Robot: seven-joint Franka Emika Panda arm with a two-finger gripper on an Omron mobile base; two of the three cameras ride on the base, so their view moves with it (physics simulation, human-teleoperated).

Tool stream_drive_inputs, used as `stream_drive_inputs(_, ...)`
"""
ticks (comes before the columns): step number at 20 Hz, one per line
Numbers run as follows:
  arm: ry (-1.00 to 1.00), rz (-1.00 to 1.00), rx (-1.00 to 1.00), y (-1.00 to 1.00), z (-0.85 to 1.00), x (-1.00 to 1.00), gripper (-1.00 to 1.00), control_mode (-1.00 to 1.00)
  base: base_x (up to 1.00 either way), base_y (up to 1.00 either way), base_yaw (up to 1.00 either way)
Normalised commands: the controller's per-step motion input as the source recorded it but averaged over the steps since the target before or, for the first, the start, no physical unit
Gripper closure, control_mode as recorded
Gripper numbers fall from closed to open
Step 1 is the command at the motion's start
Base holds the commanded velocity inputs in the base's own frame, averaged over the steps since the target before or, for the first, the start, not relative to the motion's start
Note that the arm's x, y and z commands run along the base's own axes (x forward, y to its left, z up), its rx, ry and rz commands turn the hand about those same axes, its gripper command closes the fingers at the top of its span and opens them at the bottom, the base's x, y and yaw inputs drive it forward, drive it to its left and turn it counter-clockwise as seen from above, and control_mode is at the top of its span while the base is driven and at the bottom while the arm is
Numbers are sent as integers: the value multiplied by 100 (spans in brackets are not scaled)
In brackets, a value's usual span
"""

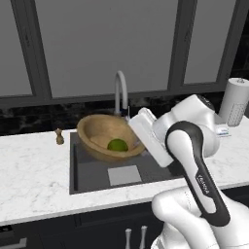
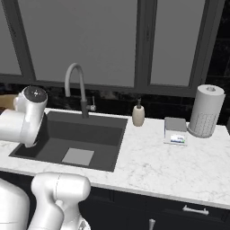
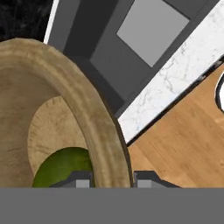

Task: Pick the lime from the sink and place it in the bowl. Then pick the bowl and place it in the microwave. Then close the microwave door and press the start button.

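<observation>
Two finger tips of the gripper (image 3: 112, 178) pinch the bowl (image 1: 109, 136) rim, lifted at centre frame over the sink (image 1: 92, 172), tilted, lime (image 1: 117, 145) apparently inside. Level the bowl while carrying it, or the fruit may roll out.

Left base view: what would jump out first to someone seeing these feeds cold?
The wooden bowl, tilted and lifted above the sink, with the lime lying inside it. In the hand view the fingers straddle the bowl's rim, shut on it. Behind stands the curved faucet; a paper towel roll stands far right on the counter.
</observation>
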Motion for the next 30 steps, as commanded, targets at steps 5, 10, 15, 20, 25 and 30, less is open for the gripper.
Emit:
stream_drive_inputs(5, 1, 0, 0, 0, 0, -47, 100, 100, -13, 0, 0)
stream_drive_inputs(10, 0, 0, 0, 0, 0, 0, 100, 100, -50, 9, 0)
stream_drive_inputs(15, 0, 0, 0, 0, 0, 0, 100, 100, -59, 0, -14)
stream_drive_inputs(20, 0, 0, 0, 0, 0, 0, 100, 100, -45, 0, -40)
stream_drive_inputs(25, 0, 0, 0, 0, 0, 0, 100, 100, -38, 6, -62)
stream_drive_inputs(30, 0, 0, 0, 0, 0, 0, 100, 100, -39, 2, -67)
